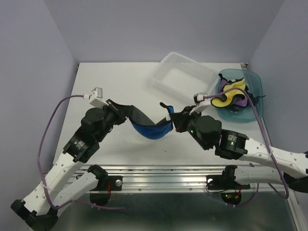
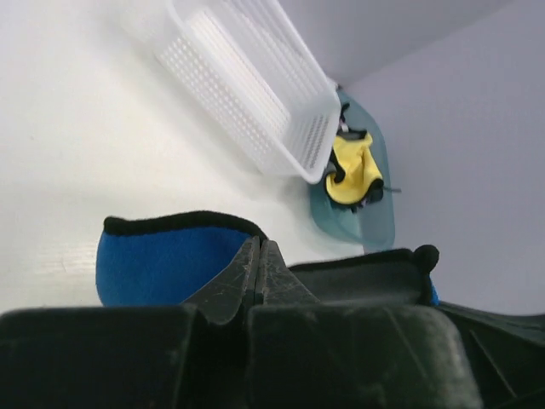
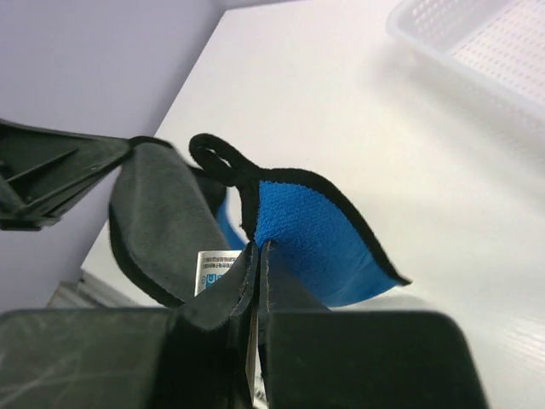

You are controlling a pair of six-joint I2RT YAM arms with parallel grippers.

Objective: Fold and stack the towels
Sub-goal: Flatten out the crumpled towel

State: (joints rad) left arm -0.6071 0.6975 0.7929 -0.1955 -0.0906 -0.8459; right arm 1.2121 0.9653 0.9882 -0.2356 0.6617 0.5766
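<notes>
A bright blue towel [image 1: 153, 130] with a dark grey back and black edging hangs slack between my two grippers above the table. My left gripper [image 1: 117, 114] is shut on its left end; in the left wrist view the blue face [image 2: 162, 264] shows beyond my closed fingers [image 2: 230, 285]. My right gripper [image 1: 174, 120] is shut on its right end; the right wrist view shows the blue face [image 3: 315, 239], the grey back [image 3: 157, 221] and a white label. Yellow [image 1: 225, 99] and purple [image 1: 239, 98] towels lie in the teal bin [image 1: 252, 111].
A white slotted basket [image 1: 183, 74] stands at the back centre, next to the teal bin at the back right. It also shows in the left wrist view [image 2: 255, 85] and the right wrist view [image 3: 477, 43]. The white table [image 1: 115, 82] ends at a metal rail in front.
</notes>
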